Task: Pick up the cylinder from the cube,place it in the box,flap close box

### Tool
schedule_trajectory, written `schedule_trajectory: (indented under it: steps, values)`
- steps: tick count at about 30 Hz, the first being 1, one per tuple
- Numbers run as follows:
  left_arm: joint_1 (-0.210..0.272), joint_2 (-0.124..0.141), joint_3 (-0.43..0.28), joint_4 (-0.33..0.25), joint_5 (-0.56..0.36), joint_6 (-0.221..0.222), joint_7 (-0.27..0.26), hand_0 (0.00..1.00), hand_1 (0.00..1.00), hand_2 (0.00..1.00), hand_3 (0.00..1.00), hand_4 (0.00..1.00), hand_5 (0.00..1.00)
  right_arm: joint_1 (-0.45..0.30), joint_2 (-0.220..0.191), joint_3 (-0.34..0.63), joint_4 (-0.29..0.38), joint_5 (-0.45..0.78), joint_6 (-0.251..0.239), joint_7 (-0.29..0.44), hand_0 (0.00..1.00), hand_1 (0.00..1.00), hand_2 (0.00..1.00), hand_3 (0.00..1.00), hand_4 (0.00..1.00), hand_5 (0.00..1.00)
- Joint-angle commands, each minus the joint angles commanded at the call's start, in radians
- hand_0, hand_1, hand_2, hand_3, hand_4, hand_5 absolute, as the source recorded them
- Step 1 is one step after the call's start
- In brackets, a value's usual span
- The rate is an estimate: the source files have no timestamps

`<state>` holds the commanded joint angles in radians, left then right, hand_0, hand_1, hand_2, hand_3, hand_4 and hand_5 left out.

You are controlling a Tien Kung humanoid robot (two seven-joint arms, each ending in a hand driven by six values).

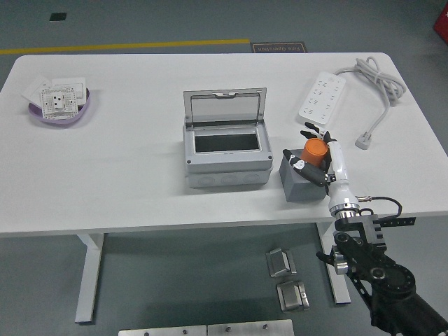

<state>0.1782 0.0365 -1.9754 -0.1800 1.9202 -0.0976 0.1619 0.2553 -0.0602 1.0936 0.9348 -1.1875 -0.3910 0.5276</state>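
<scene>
1. Box (226,150): grey, mid-table (140,189), flap (225,106) raised at its far edge and standing close to upright, clear pane toward the camera. Dark opening on top is uncovered.
2. Cube (301,182): grey, just right of the box and a little nearer the table's front edge. A narrow gap separates the two.
3. Cylinder (316,150): orange, short, at the cube's far right top corner. Long axis roughly vertical, flat end face up, perhaps leaning slightly. Cannot tell whether its base rests on the cube or is just clear of it.
4. Right hand (315,155): comes in from the lower right on a white wrist, right of the box, over the cube. Black fingers (311,134) show behind the cylinder and the thumb crosses low in front of it, so the hand is still open around the cylinder.
5. Left arm: none seen.
6. Power strip (321,97): white, well to the right of the box and farther back, its cord looping off to the right.
7. Bowl (59,106): purple, far left of the box, holding white socket plates.
</scene>
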Motion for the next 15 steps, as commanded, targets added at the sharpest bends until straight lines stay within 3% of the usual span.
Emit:
schedule_trajectory:
  steps: [4, 5, 10, 11, 15]
  values:
    - [-0.001, -0.001, 0.01, 0.0, -0.01, 0.0, 0.0, 0.633, 0.564, 0.535, 0.578, 0.388, 0.035, 0.0, -0.002, -0.003, 0.002, -0.007, -0.003, -0.016, 0.742, 0.731, 0.652, 0.675, 0.463, 0.013]
    - [-0.001, -0.001, 0.012, 0.0, -0.013, 0.0, 0.0, 0.633, 0.566, 0.537, 0.58, 0.391, 0.034, 0.0, -0.002, -0.003, 0.002, -0.009, -0.003, -0.019, 0.794, 0.675, 0.587, 0.527, 0.002, 0.002]
    - [-0.002, -0.001, 0.021, 0.0, -0.025, 0.002, -0.001, 0.633, 0.566, 0.537, 0.58, 0.391, 0.034, 0.0, -0.007, -0.003, 0.004, -0.019, -0.014, -0.027, 0.794, 0.675, 0.587, 0.527, 0.002, 0.002]
    - [-0.002, -0.001, 0.022, 0.0, -0.026, 0.002, -0.001, 0.633, 0.569, 0.539, 0.583, 0.398, 0.038, 0.001, -0.008, -0.003, 0.005, -0.02, -0.017, -0.027, 0.74, 0.601, 0.516, 0.386, 0.002, 0.002]
    - [-0.003, -0.001, 0.027, 0.0, -0.032, 0.002, -0.002, 0.633, 0.569, 0.539, 0.583, 0.398, 0.038, 0.005, -0.013, -0.001, 0.009, -0.036, -0.029, -0.031, 0.74, 0.601, 0.516, 0.386, 0.002, 0.002]
